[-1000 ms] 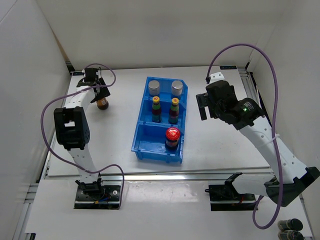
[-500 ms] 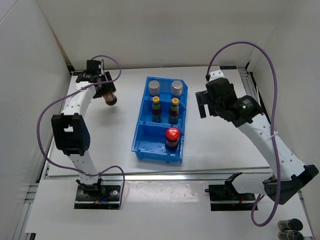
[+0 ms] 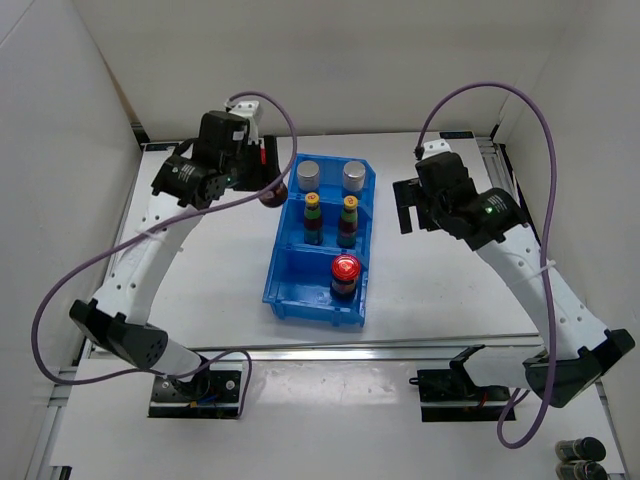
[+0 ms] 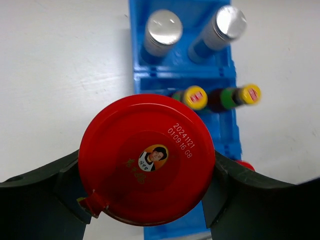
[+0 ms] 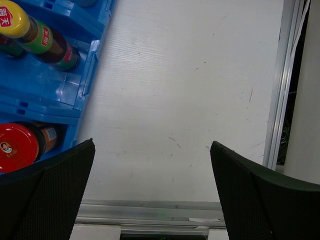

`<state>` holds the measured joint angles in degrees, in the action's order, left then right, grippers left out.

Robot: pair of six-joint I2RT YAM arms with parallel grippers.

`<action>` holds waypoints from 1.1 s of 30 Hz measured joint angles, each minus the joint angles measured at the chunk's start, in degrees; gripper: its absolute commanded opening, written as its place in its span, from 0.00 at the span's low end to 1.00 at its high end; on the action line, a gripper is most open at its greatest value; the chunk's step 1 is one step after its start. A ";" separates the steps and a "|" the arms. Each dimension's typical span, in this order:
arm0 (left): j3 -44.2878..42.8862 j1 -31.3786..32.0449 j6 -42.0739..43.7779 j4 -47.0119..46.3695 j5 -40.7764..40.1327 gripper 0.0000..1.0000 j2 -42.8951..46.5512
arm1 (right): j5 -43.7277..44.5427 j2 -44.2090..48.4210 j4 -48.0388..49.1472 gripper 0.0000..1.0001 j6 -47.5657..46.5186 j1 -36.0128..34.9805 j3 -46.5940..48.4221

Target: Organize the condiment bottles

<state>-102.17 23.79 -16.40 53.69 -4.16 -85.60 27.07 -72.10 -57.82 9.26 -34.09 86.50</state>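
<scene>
Fingers [image 4: 37,202] of the left gripper [image 4: 146,162] pinch a red-capped bottle [image 4: 150,130] over the left edge of the bin [image 4: 182,75], while the right gripper [image 5: 152,187] hangs spread above the table [image 5: 190,90].

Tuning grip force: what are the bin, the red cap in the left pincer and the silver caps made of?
The bin: glossy moulded plastic, by sheen and dividers. The red cap: smooth, glossy, with an edge tab; probably plastic, possibly painted metal. The silver caps: likely metal, from their bright glare.
</scene>
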 measured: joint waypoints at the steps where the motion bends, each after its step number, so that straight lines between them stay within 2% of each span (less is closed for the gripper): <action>1: 0.00 1.44 -0.11 1.07 -0.17 0.11 0.79 | -0.42 0.00 0.13 0.99 0.22 0.35 0.00; 5: 0.35 5.99 -0.96 4.94 -1.75 0.11 3.89 | -1.90 0.00 0.61 0.99 0.61 1.51 0.00; 8: 3.74 9.16 -2.47 5.42 -3.37 0.11 8.02 | -2.43 0.00 0.83 0.99 0.74 2.34 0.00; 13: 14.23 14.40 -6.54 4.63 -4.83 0.11 13.86 | -3.23 0.00 0.96 0.99 1.11 3.45 0.00; 19: 25.53 20.46 -9.18 3.45 -7.13 0.11 13.05 | -3.69 0.00 0.98 0.99 1.90 3.72 0.00; 26: 34.03 20.96 -10.64 -3.87 -9.03 0.11 12.66 | -4.13 0.00 0.98 0.99 2.29 3.72 0.00; 33: 35.93 20.96 -11.61 -9.66 -9.38 0.11 9.64 | -4.37 0.00 1.01 0.99 2.29 3.78 0.02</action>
<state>-66.24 44.75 -28.01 44.03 -13.54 -75.96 22.70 -72.10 -56.82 11.55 -30.30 86.52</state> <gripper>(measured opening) 0.798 0.993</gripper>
